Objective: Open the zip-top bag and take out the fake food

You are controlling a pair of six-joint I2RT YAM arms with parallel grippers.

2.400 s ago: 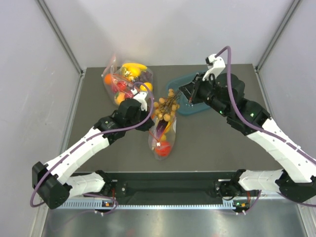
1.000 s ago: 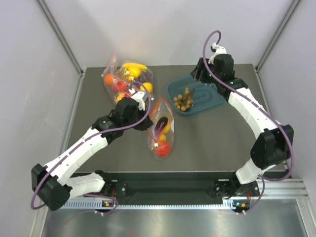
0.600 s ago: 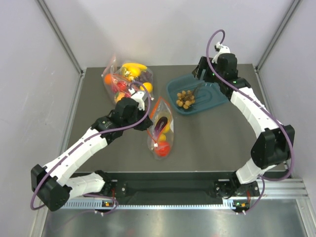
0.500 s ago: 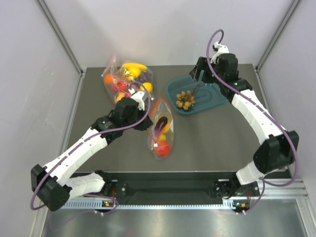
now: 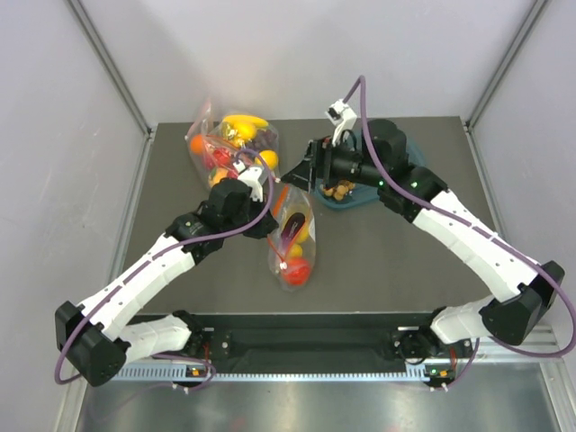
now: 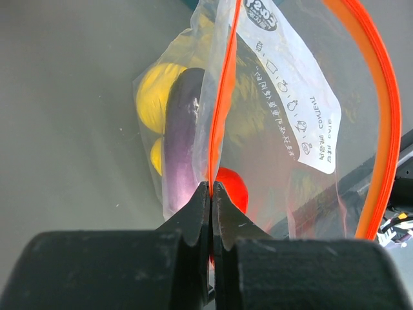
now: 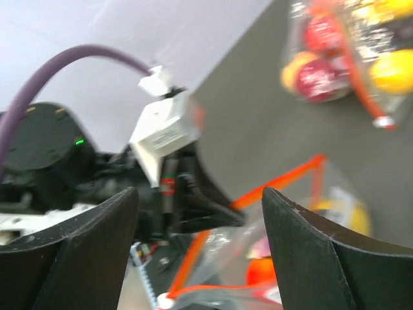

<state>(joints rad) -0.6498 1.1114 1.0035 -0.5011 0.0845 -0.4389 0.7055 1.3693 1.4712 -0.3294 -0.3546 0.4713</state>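
The zip-top bag (image 5: 293,236) is held up just left of the teal tray (image 5: 345,203). Its long axis runs up and down, and its orange-zipped mouth points upward. The left gripper (image 6: 211,188), its arm stretched diagonally toward the tray, pinches the bag's left lip. The right arm reaches leftward across the tray, and the right gripper (image 5: 297,171) is spread wide just off the bag's mouth. An eggplant (image 6: 182,129) and a tomato (image 5: 298,267) sit inside.

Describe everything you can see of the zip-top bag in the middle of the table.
The zip-top bag is clear, crinkly plastic with an orange-red zip strip and a white printed label. It is held up over the dark table, mouth open upward. The left gripper pinches one side of the strip. Inside: a purple eggplant, red tomato, yellow fruit.
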